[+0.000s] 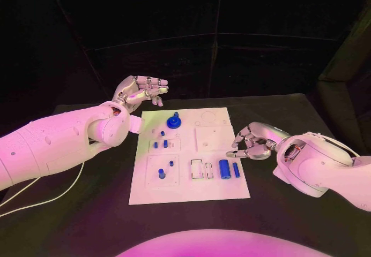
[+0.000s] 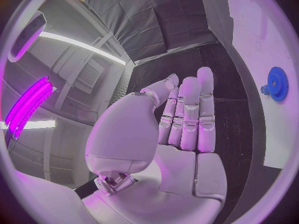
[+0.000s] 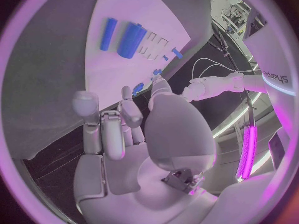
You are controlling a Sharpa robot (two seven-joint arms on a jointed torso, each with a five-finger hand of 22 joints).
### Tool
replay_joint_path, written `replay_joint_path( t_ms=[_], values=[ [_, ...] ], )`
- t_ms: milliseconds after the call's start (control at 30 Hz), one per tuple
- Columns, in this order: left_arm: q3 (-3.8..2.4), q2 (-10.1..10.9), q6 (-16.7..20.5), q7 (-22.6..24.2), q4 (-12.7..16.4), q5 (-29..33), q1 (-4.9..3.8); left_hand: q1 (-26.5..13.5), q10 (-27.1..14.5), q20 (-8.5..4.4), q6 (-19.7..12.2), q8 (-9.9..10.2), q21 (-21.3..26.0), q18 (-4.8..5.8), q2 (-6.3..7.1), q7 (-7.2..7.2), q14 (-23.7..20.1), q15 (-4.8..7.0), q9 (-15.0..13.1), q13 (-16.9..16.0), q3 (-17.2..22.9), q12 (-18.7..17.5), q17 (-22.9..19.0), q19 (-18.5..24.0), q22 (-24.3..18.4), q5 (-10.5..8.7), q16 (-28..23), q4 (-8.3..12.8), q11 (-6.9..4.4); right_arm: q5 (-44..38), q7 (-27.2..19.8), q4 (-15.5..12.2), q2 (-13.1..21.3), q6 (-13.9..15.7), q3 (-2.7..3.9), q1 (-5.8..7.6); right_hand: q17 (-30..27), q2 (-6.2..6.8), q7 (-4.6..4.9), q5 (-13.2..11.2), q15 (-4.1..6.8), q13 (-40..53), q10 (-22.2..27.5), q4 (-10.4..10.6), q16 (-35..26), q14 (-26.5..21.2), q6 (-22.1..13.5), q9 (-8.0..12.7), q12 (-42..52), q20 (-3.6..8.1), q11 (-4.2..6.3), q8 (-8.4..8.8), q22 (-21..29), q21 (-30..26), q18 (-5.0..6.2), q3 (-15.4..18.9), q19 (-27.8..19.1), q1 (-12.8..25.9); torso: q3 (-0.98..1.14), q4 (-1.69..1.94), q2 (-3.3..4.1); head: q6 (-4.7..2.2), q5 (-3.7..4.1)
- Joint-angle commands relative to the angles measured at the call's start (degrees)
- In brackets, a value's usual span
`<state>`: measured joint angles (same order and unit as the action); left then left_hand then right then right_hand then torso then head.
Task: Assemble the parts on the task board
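The white task board [image 1: 189, 158] lies mid-table. At its far end a blue gear [image 1: 174, 122] [image 2: 277, 83] stands on a peg. Small blue pieces [image 1: 160, 144] sit in the left recesses, with another [image 1: 162, 173] nearer me. A blue cylinder [image 1: 224, 168] [image 3: 131, 39] and a thin blue bar [image 1: 236, 169] [image 3: 108, 33] lie at the near right. My left hand [image 1: 141, 91] [image 2: 181, 129] is raised beyond the board's far left corner, fingers straight, holding nothing. My right hand [image 1: 253, 142] [image 3: 124, 134] hovers at the board's right edge, fingers curled in, with nothing visible in them.
Black table [image 1: 294, 112] surrounds the board on all sides. A white cable [image 1: 54, 195] trails over the table's left side under my left arm. Empty outlined recesses [image 1: 210, 136] mark the board's right half.
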<state>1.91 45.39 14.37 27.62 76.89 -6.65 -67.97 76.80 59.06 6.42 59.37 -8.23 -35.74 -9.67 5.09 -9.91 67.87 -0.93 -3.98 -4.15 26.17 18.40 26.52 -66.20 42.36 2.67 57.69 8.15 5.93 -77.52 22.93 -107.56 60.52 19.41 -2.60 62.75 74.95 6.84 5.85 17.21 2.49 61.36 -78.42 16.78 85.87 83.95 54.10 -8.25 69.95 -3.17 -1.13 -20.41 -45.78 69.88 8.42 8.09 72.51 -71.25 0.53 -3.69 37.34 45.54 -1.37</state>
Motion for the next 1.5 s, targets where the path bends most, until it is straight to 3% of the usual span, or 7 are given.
replay_joint_path(
  t_ms=[33,233,467,1167,1400,1500],
  values=[
    [-0.04,0.0,-1.0,0.7,0.2,0.1,-0.1,-0.2,-0.3,0.08,0.0,-0.3,0.3,-0.79,-0.56,0.42,-0.5,0.01,-0.1,0.0,-0.4,0.1,-0.1,0.4,0.0,0.26,0.0,0.1,0.0,-3.7,5.1,0.0,-0.5,-0.9,-0.04,-0.85,5.2,-0.51,0.12,0.0,0.3,1.0,-0.3,-0.1,0.4,4.3,-0.5,-0.1,0.7,-0.13,-0.11,-0.49,0.0,0.3,-0.92,0.5,0.3,-0.1,-0.01,-0.18,-0.07,0.03,0.08],
    [-0.04,0.1,-1.1,0.8,0.2,0.1,-0.1,-0.4,-0.4,0.09,0.1,-0.3,0.3,-0.79,-0.58,0.44,-0.5,0.01,-0.1,0.0,-0.5,0.1,-0.1,0.4,0.0,0.26,0.0,0.0,-0.01,-5.5,6.8,0.8,-1.9,-2.6,-0.08,-2.1,5.6,-0.94,0.05,0.0,0.31,2.9,-0.3,0.0,0.6,4.3,-1.2,-0.4,1.8,-0.18,-0.13,-2.28,-0.2,0.4,-0.94,1.5,0.3,1.2,-0.02,-0.02,-0.06,0.19,0.06],
    [-0.03,0.1,-1.3,0.7,0.1,0.1,-0.08,-0.4,-0.4,0.09,0.1,-0.3,0.3,-0.79,-0.58,0.44,-0.5,0.01,-0.1,0.0,-0.5,0.1,-0.1,0.4,0.0,0.26,0.0,0.0,-0.01,-7.0,7.3,1.6,-3.6,-3.7,-0.11,-2.91,6.0,-1.39,-0.22,0.1,0.45,5.4,-1.1,0.0,0.8,4.4,-1.0,-0.9,3.5,-0.1,0.09,-3.93,-0.6,0.6,-0.98,1.7,0.3,1.6,-0.01,-0.09,0.01,0.25,0.04],
    [0.03,0.1,-1.4,0.5,-0.1,0.1,-0.07,-0.6,-0.6,0.1,0.0,-0.4,0.4,-0.79,-0.65,0.41,-0.6,0.0,-0.1,0.1,-0.6,0.2,-0.1,0.4,0.0,0.27,0.1,-0.1,0.01,-9.0,10.3,3.5,-6.7,-9.4,-0.14,-4.93,6.5,-1.86,-0.46,0.4,0.62,7.0,-1.7,-0.1,1.0,4.5,-0.9,-1.3,4.5,0.03,0.3,-5.24,-0.8,0.7,-1.01,1.7,0.4,1.3,-0.05,-0.07,-0.04,0.7,-0.51],
    [0.05,0.2,-1.6,0.4,-0.1,0.1,-0.07,-0.6,-0.6,0.1,0.0,-0.4,0.4,-0.79,-0.65,0.41,-0.6,0.0,-0.1,0.1,-0.6,0.2,-0.1,0.4,0.0,0.27,0.1,-0.1,0.01,-9.9,10.7,4.2,-7.8,-9.5,-0.14,-5.3,6.6,-2.73,-0.5,0.8,0.66,7.3,-1.6,-0.2,1.0,4.5,-1.2,-1.5,4.6,0.08,0.34,-5.88,-1.0,0.7,-1.03,1.5,0.3,0.7,-0.05,-0.05,-0.04,0.56,-0.71],
    [0.06,0.3,-1.6,0.4,-0.1,0.1,-0.07,-0.7,-0.7,0.1,0.0,-0.4,0.4,-0.79,-0.71,0.39,-0.6,-0.01,-0.1,0.1,-0.6,0.2,-0.1,0.5,0.0,0.26,0.1,-0.1,0.03,-10.0,10.7,4.3,-8.1,-8.7,-0.14,-5.45,6.8,-3.67,-0.55,1.6,0.7,7.7,-1.7,-0.3,1.1,4.5,-1.3,-1.7,4.8,0.12,0.4,-6.48,-1.2,0.9,-1.06,1.3,0.4,-0.1,-0.09,-0.09,-0.07,0.63,-0.68]
  ],
)
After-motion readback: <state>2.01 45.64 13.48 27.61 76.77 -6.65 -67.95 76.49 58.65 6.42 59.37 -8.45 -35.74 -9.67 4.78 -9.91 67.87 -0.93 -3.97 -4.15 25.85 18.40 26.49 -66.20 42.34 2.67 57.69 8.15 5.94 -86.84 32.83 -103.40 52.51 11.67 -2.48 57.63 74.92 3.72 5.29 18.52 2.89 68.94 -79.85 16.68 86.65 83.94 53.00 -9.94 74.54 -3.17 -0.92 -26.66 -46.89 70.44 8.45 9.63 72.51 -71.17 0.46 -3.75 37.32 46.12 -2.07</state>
